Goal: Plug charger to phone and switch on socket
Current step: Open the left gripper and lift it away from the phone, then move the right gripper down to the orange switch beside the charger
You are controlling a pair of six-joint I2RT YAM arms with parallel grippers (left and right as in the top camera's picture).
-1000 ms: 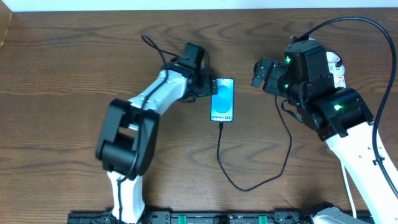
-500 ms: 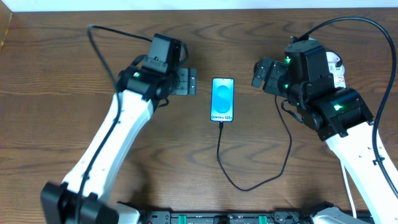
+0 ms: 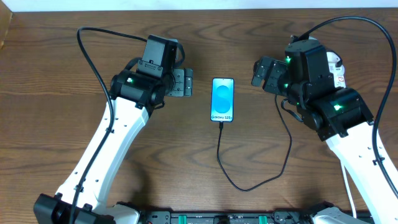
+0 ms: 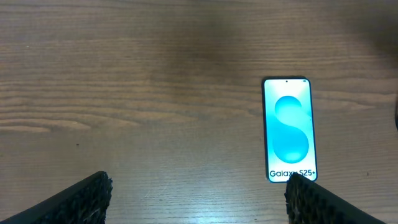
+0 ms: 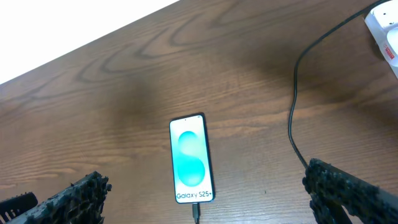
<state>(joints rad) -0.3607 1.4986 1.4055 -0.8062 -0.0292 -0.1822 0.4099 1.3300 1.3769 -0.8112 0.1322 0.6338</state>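
Note:
The phone [image 3: 222, 99] lies flat mid-table, its blue screen lit with "Galaxy S25+". The charger's black cable [image 3: 249, 185] has its plug at the phone's bottom edge, loops toward the front and runs up under my right arm. My left gripper [image 3: 186, 83] is open and empty, a short way left of the phone. My right gripper [image 3: 260, 73] is open and empty, right of the phone. The left wrist view shows the phone [image 4: 288, 129] beyond the open left gripper [image 4: 199, 202]. The right wrist view shows the phone [image 5: 191, 158], the cable [image 5: 292, 124] and a corner of the white socket [image 5: 384, 25].
The socket [image 3: 336, 67] is mostly hidden behind my right arm at the right of the wooden table [image 3: 74, 124]. The table's far edge [image 5: 93, 46] meets a white wall.
My left gripper has drawn back leftward from the phone's left edge and now sits apart from it. The phone, cable and right arm have not moved.

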